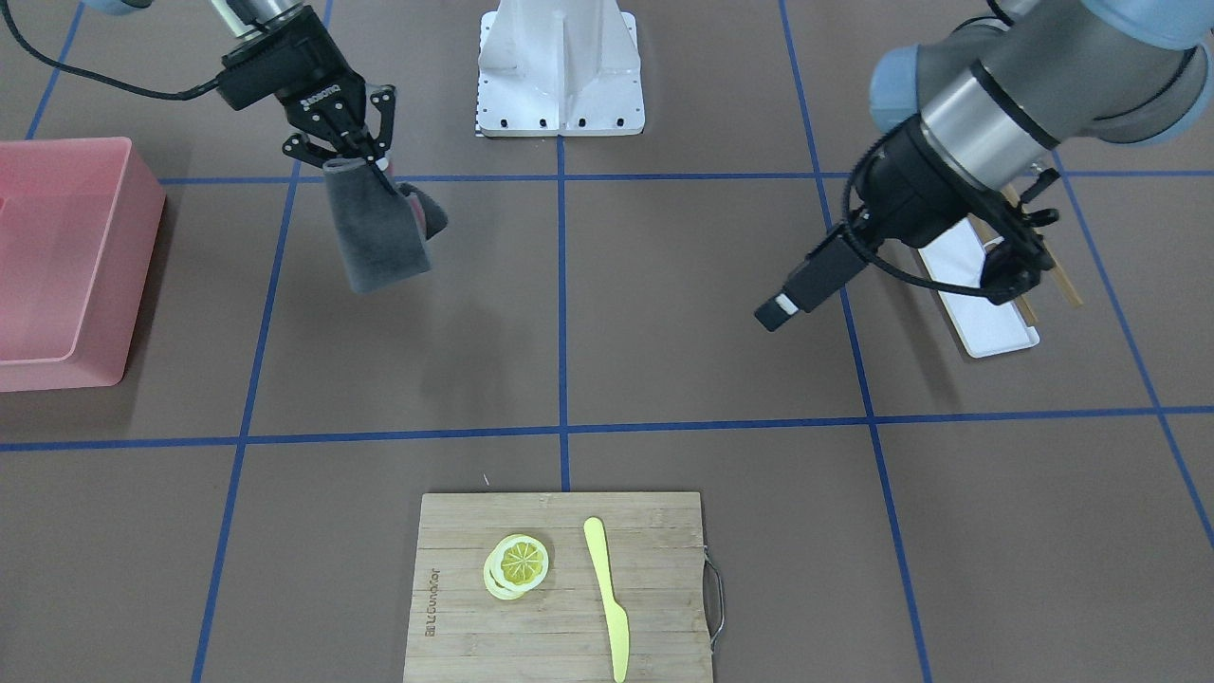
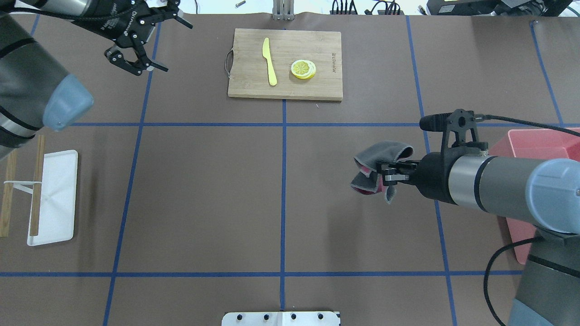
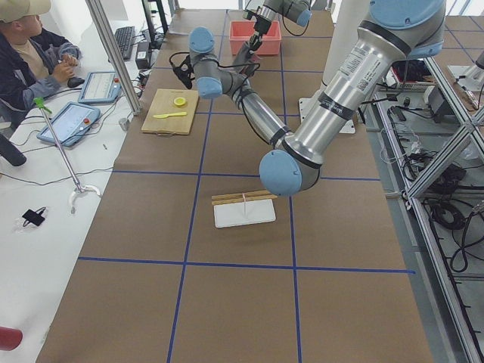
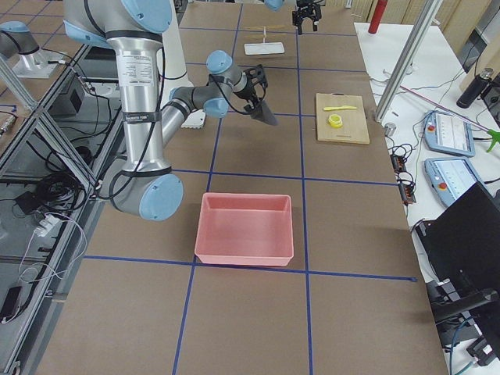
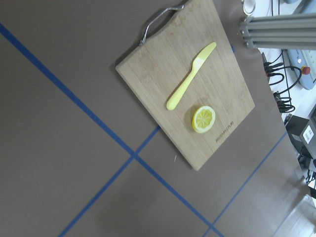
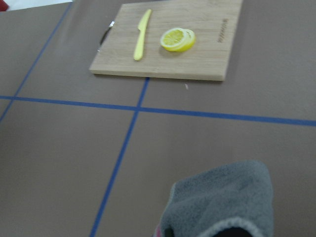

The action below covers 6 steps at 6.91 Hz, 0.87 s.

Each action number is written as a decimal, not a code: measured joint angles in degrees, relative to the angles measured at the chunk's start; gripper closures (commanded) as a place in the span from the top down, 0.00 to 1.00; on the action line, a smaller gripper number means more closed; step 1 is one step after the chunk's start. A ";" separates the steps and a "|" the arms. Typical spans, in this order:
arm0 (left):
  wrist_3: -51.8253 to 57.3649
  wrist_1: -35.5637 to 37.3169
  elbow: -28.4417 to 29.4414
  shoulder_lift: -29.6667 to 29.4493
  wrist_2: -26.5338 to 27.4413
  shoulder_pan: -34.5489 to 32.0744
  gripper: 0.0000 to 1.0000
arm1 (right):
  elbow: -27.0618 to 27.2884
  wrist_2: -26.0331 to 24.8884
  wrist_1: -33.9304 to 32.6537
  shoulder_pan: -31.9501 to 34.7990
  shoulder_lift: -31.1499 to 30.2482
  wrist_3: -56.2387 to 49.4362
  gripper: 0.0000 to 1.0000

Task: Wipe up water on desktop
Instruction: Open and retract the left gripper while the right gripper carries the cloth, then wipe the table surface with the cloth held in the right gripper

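Note:
The desktop (image 2: 204, 190) is a matte brown surface with a blue tape grid; it also shows in the front view (image 1: 664, 332). I cannot make out any water on it. My right gripper (image 2: 385, 174) is shut on a grey cloth (image 2: 380, 156) with a pink underside and holds it above the desktop, right of centre. In the front view the right gripper (image 1: 365, 159) has the cloth (image 1: 379, 232) hanging below it. The cloth fills the bottom of the right wrist view (image 6: 222, 197). My left gripper (image 2: 170, 45) is open and empty, high over the far left.
A bamboo cutting board (image 2: 253, 68) with lemon slices (image 2: 303, 69) and a yellow knife (image 2: 270, 61) lies at the far middle. A pink bin (image 2: 543, 145) stands at the right. A white tray (image 2: 54, 199) with wooden sticks (image 2: 36, 185) lies at the left.

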 measured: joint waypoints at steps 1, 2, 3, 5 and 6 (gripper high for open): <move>6.84 0.05 -0.16 3.14 1.07 -2.38 0.97 | 0.15 2.45 -0.44 -0.01 -3.16 3.00 0.00; 15.78 0.12 -0.27 7.04 3.14 -4.40 0.97 | -0.32 6.13 -3.21 0.20 -4.40 5.16 0.00; 26.11 0.22 -0.13 11.39 5.85 -5.86 0.97 | -0.67 10.29 -9.62 0.85 -4.48 5.82 0.00; 43.93 0.58 0.50 17.87 9.72 -8.60 0.97 | -1.23 17.51 -23.56 2.73 -2.91 3.23 0.00; 49.15 0.67 0.57 19.93 10.32 -9.83 0.97 | -2.16 19.53 -28.60 3.61 -1.66 -0.93 0.00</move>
